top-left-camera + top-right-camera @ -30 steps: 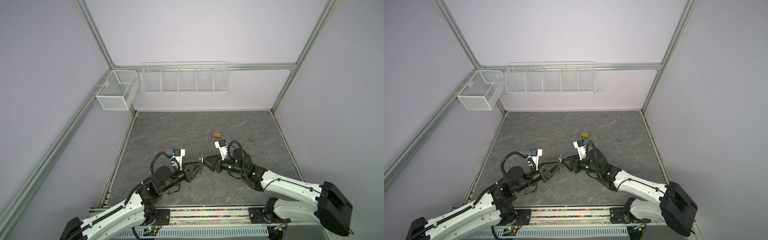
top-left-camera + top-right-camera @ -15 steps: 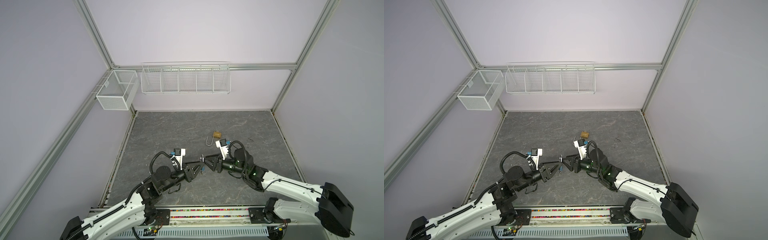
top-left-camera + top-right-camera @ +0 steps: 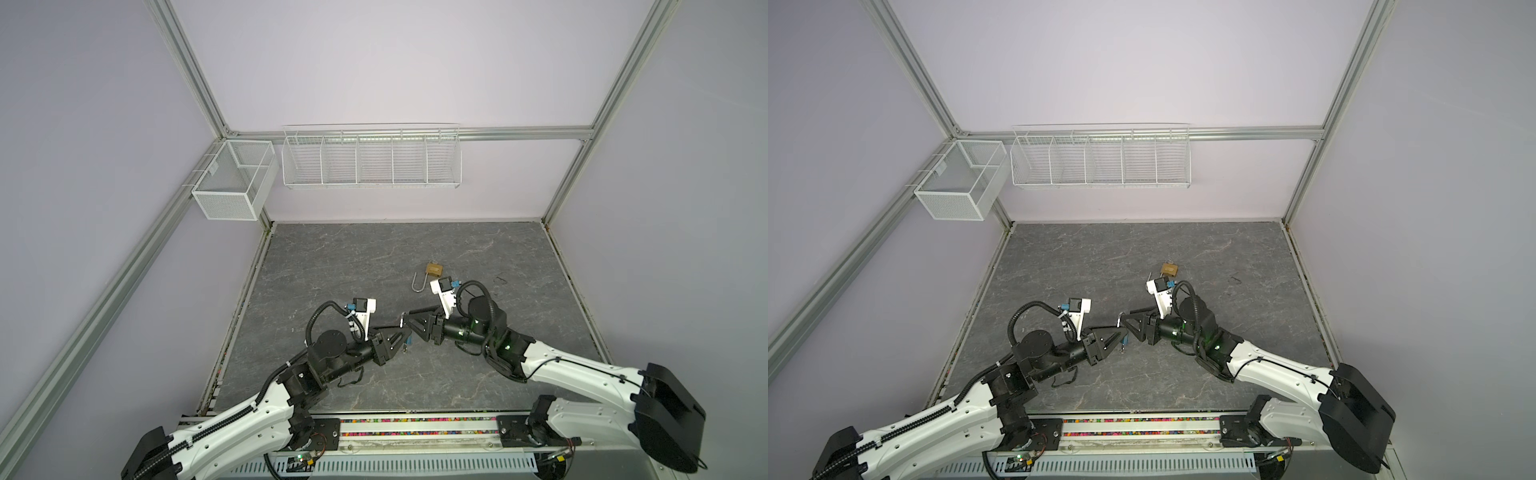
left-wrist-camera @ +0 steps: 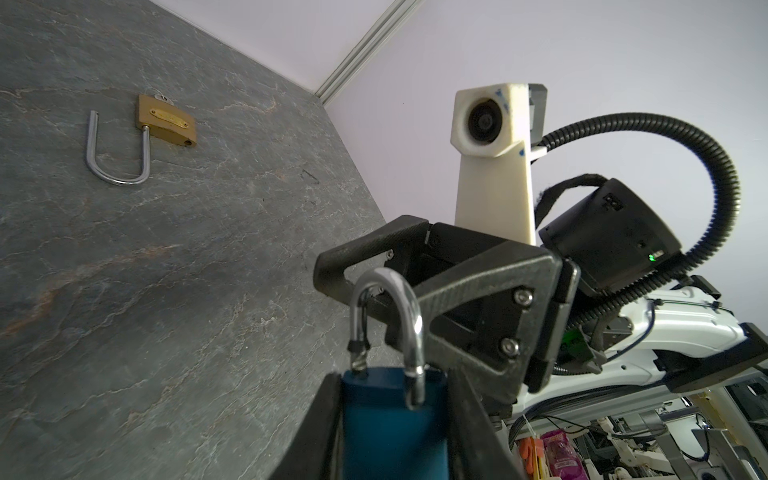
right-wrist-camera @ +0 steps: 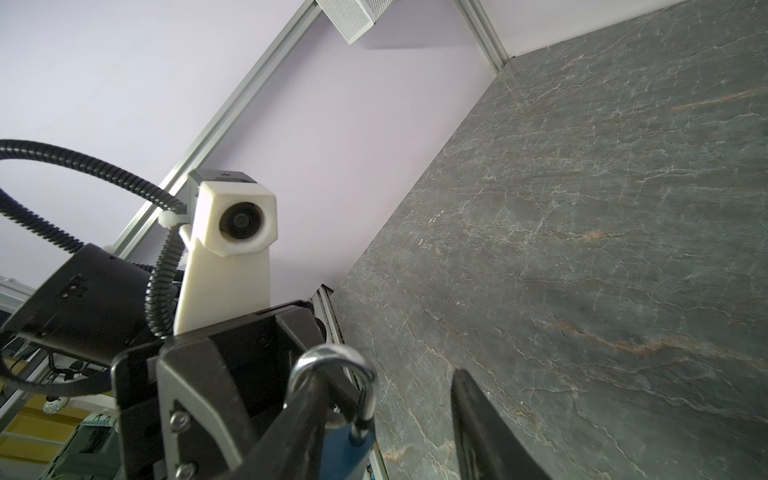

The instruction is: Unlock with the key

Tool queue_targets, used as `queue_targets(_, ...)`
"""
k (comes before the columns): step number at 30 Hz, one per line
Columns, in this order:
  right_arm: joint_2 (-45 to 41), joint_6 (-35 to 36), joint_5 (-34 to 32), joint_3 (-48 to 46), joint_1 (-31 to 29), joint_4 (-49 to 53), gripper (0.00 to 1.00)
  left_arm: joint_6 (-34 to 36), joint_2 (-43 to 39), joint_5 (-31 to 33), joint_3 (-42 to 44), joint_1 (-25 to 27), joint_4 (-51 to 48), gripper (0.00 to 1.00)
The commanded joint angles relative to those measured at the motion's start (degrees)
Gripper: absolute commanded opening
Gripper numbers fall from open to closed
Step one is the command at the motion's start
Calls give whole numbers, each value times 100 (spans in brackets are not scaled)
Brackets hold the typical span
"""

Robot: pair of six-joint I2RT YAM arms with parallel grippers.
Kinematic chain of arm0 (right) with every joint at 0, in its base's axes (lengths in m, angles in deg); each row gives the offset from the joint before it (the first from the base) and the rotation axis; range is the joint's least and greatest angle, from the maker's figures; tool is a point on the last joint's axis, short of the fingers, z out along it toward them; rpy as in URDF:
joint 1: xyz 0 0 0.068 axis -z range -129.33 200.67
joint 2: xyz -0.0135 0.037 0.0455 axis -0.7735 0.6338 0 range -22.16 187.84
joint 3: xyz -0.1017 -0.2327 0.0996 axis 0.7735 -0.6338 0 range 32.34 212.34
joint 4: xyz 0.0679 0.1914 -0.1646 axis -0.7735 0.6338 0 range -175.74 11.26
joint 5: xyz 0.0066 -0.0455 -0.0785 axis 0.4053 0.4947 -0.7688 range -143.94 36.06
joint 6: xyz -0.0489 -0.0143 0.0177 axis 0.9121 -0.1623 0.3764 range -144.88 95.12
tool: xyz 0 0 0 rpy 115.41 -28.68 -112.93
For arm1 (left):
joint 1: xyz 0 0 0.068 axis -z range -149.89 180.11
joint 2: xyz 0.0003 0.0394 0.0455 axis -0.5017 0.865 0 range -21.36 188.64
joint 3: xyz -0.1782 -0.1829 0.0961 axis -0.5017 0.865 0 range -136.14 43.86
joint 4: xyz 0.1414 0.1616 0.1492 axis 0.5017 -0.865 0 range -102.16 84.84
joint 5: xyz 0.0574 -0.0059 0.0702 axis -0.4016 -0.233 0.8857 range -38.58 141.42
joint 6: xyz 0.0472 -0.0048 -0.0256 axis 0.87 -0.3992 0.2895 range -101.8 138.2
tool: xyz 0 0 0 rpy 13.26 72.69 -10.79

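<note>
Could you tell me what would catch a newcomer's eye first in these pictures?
Over the front of the grey table, the left gripper clamps a blue padlock whose silver shackle sits between the open jaws of the right gripper. Behind them a brass padlock lies flat, sprung open.

You have one blue padlock [image 4: 390,419], body upright, clamped in the left gripper [image 3: 406,334] at the lower centre of the left wrist view. Its silver shackle [image 4: 388,276] arches upward; latching cannot be confirmed.
</note>
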Motion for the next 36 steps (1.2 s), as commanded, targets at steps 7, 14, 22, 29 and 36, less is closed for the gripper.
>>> queue_targets(7, 71, 75, -203, 245, -1, 655, 45, 302, -161, 184, -511, -25, -116, 0)
queue_targets(14, -56, 205, -417, 342, -1, 1006, 45, 334, -33, 123, -555, -19, -217, 0)
queue_targets(22, -536, 342, -657, 266, -2, 1345, 47, 451, 2, 462, -657, -30, -808, 0)
queue_targets(29, -894, 54, -1150, -278, -1, 1788, 49, 322, 925, 1313, -1152, -33, -2238, 0)
queue_targets(36, -1497, -177, -1742, -847, 7, 2610, 54, 121, 2232, 986, -1335, -32, -2334, 0)
